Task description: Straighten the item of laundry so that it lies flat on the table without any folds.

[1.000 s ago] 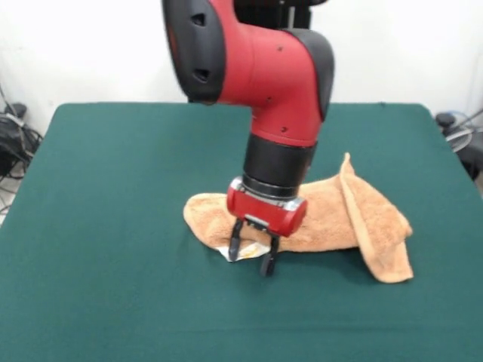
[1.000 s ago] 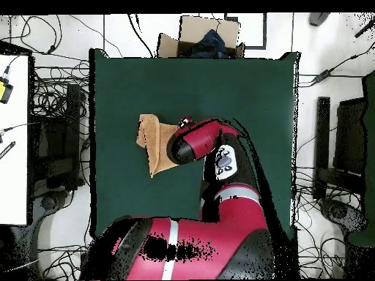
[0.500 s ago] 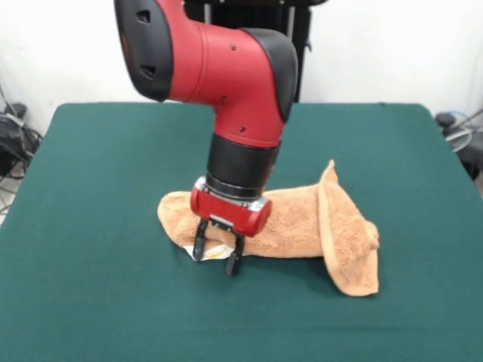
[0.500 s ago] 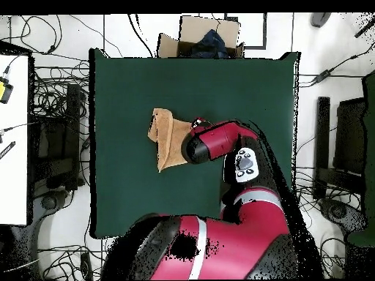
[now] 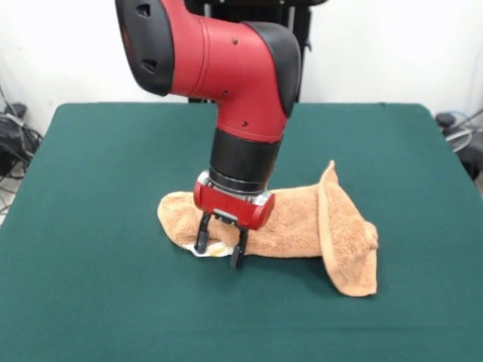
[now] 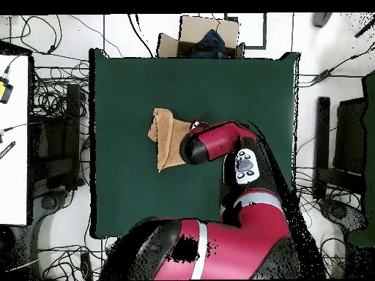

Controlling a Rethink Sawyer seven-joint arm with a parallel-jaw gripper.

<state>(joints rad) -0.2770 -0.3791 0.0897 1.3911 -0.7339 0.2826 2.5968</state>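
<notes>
End effector [image 5: 219, 252] released, fingers spread, tips low over the towel's [image 5: 302, 222] near edge by a white tag. Towel bunched and folded on the green counter [image 5: 90, 226], trailing behind and to the end effector's side.

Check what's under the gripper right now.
Under the gripper: the towel's near edge with a white tag between the open fingers, on the green table. In the overhead view the arm covers that spot, so contact can't be confirmed.
</notes>
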